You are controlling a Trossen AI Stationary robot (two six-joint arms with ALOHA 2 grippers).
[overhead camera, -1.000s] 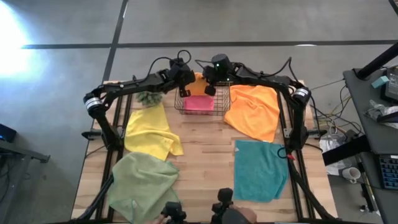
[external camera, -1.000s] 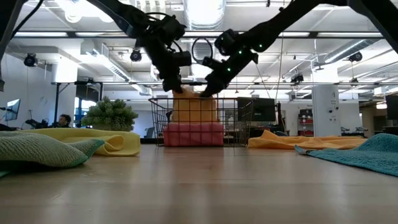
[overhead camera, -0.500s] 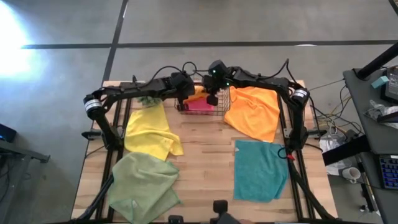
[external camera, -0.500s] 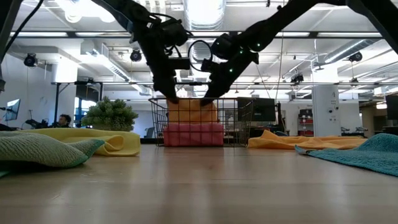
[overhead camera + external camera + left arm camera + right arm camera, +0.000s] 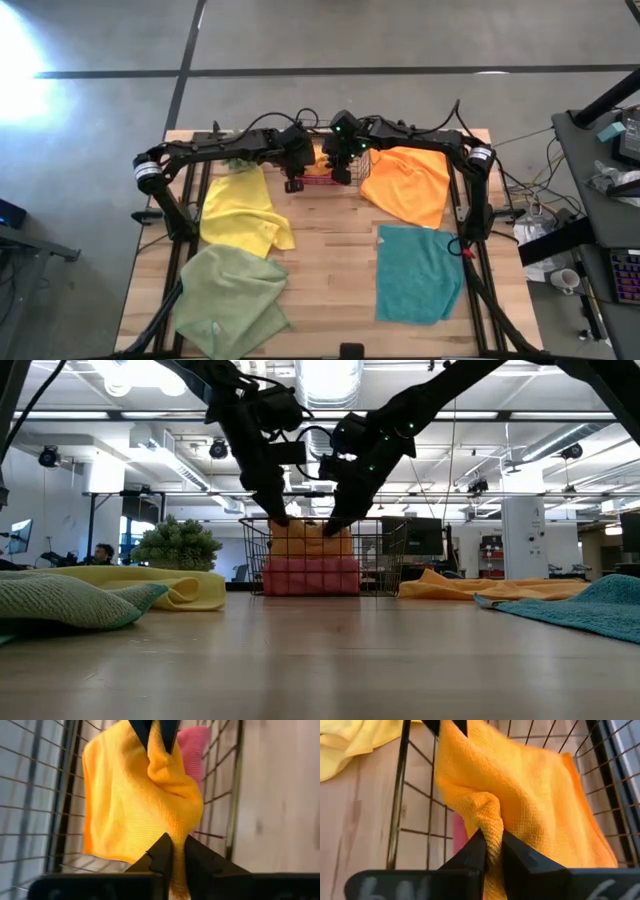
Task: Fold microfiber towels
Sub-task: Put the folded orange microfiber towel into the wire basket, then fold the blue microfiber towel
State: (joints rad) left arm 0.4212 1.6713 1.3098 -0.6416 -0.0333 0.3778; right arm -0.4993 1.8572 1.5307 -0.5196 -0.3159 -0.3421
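Orange towel (image 5: pixel 135 805), folded, sits in the wire basket (image 5: pixel 378 555) at the desk's far middle, atop the pink towel (image 5: pixel 310 575). Both grippers pinch it: left gripper (image 5: pixel 172 851) on one end, right gripper (image 5: pixel 490 849) on the other. Long axis looks left-right across the basket, pinched ends up, middle sagging.

Risks, my read: jaws look about to ease off, so a lopsided release could flop the fold open; fingers or cloth may snag the wires on the way out and drag the basket. Other towels (image 5: pixel 240 208) lie spread on the desk (image 5: pixel 330 270).
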